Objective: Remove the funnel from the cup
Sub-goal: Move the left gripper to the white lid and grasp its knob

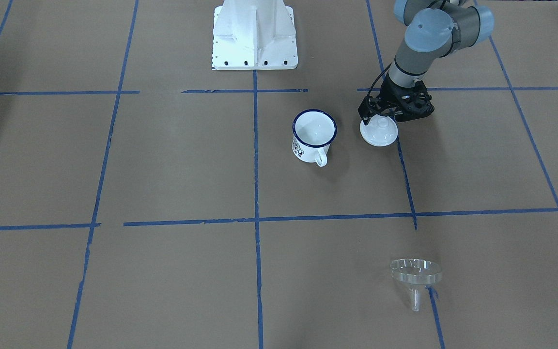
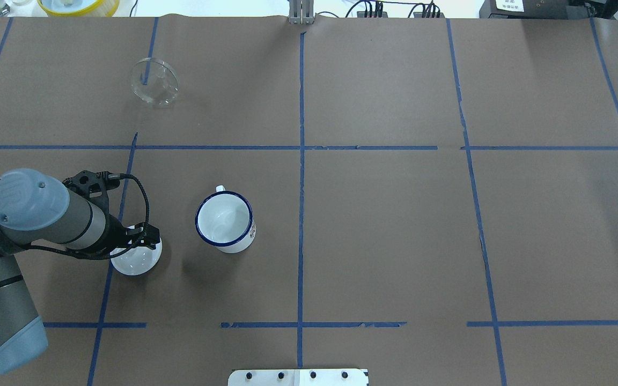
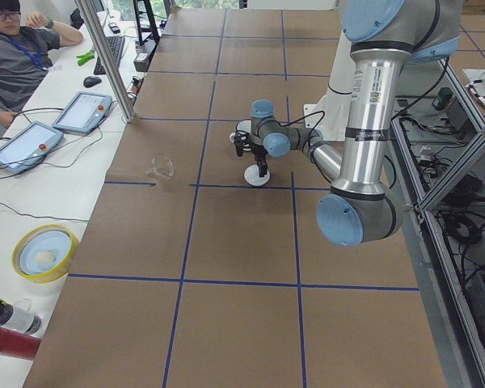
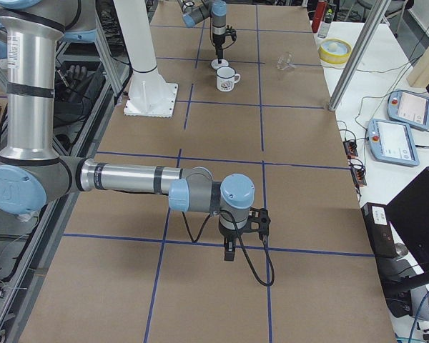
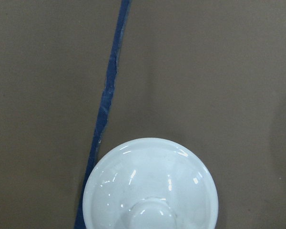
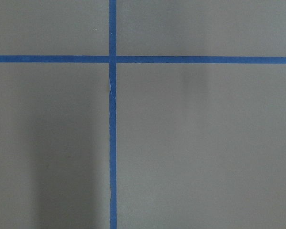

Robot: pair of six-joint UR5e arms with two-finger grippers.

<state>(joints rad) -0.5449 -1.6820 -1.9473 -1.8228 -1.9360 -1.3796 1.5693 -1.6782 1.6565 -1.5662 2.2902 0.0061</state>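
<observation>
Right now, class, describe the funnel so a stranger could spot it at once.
On the brown table taped into blue squares, find the white cup near the middle. The funnel lies alone past it, on the robot's left, toward the operators' edge. Unlike the white cup and lid, it is clear, with a thin spout.

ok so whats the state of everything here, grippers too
funnel: out of the cup, lying tipped on the table, far from it
cup: upright, empty
lid: flat on the table, knob up, apart from the cup
left gripper: just over the lid, jaws open
right gripper: over the table, jaws open
</observation>
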